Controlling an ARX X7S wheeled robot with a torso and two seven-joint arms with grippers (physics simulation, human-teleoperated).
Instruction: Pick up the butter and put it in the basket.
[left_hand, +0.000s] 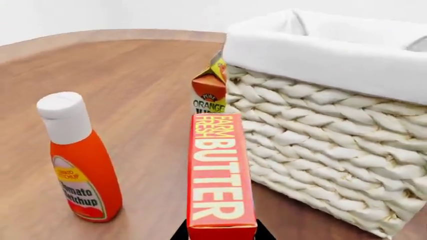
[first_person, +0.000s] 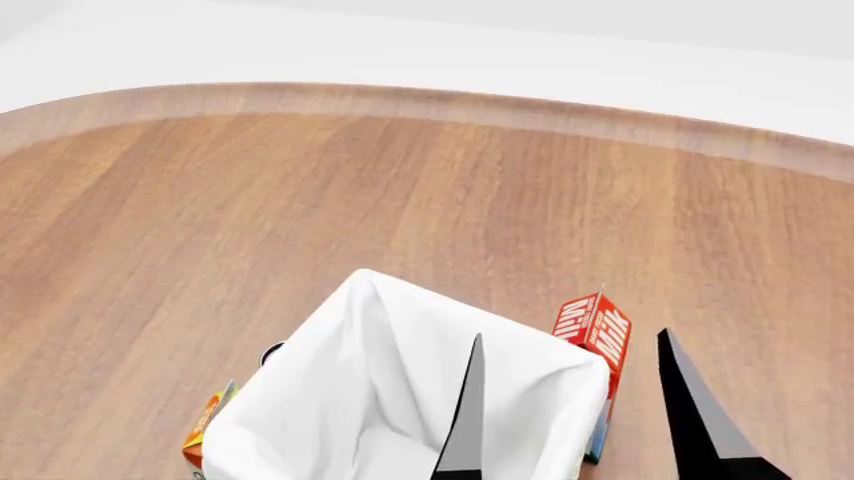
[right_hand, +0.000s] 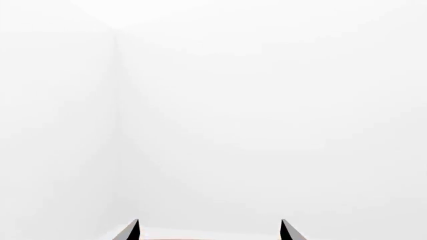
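The butter (left_hand: 220, 185) is a slim red box with a yellow "BUTTER" label. In the left wrist view my left gripper (left_hand: 222, 233) is shut on its near end, a black finger on each side. The box points towards the orange juice carton and lies right beside the woven wall of the white basket (left_hand: 320, 55). In the head view the basket (first_person: 400, 340) sits at the bottom centre and the butter and my left gripper are out of the frame. My right gripper (right_hand: 209, 230) is open and empty. Its fingers (first_person: 694, 420) stand wide apart above the basket's right side.
A red ketchup bottle (left_hand: 83, 165) with a white cap stands on the wooden table beside the butter. An orange juice carton (left_hand: 209, 90) stands against the basket's corner and shows in the head view (first_person: 203, 430). A red milk carton (first_person: 594, 330) stands by the basket's right corner.
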